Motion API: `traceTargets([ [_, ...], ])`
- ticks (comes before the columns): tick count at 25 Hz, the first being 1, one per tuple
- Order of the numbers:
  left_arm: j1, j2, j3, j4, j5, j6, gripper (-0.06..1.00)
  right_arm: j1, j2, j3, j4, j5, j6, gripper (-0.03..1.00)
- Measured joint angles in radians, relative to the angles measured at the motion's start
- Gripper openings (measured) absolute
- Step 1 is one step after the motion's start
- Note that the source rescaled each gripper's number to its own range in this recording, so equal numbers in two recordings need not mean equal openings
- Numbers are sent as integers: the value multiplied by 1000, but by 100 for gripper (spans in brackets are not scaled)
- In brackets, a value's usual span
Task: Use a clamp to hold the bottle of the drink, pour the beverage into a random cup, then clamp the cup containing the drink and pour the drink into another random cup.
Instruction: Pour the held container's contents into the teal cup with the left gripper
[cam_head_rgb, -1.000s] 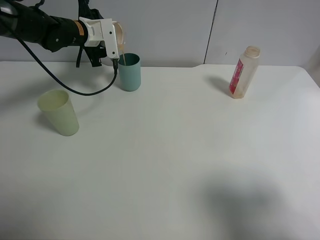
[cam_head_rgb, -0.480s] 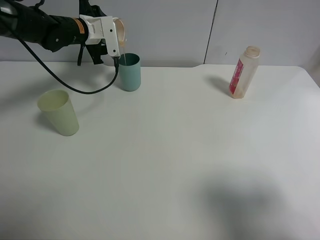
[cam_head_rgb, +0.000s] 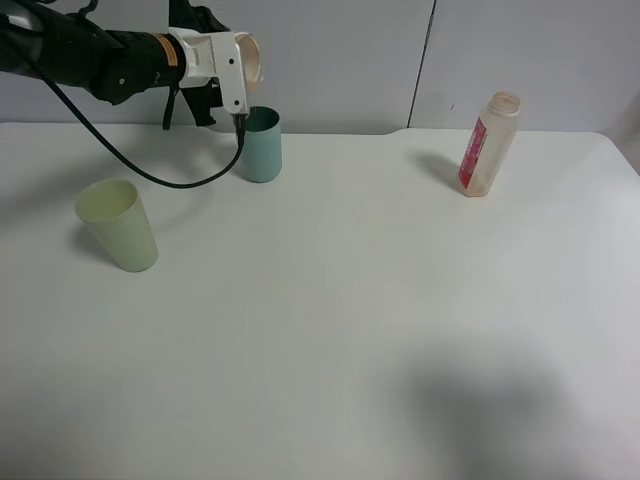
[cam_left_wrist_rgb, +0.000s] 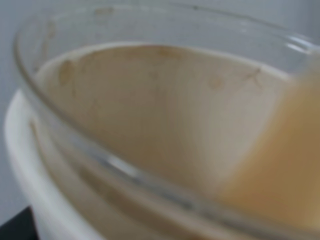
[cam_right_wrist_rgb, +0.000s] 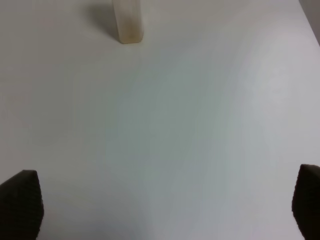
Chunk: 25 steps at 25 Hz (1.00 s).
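Three cups: one held, one teal tumbler, one pale green tumbler; one bottle.

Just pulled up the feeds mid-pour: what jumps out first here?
The left gripper at the back left holds a short cup tipped on its side above the teal tumbler. The bottle stands alone at the back right, and a pale green tumbler stands nearer on the left.

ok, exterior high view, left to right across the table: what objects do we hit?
Pale yellow-green plastic tumbler → tall teal blue-green plastic tumbler → small translucent plastic bottle with a red-pink label. The short cup held tilted in the left hand hangs over the teal tumbler, so I've left it out of the order.
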Motion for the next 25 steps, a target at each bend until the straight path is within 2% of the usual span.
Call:
traceTargets([
  [8, -14, 0, 0, 0, -7, 61, 0, 0, 0, 0, 0, 0, 0, 100],
  [25, -14, 0, 0, 0, -7, 113, 0, 0, 0, 0, 0, 0, 0, 100],
])
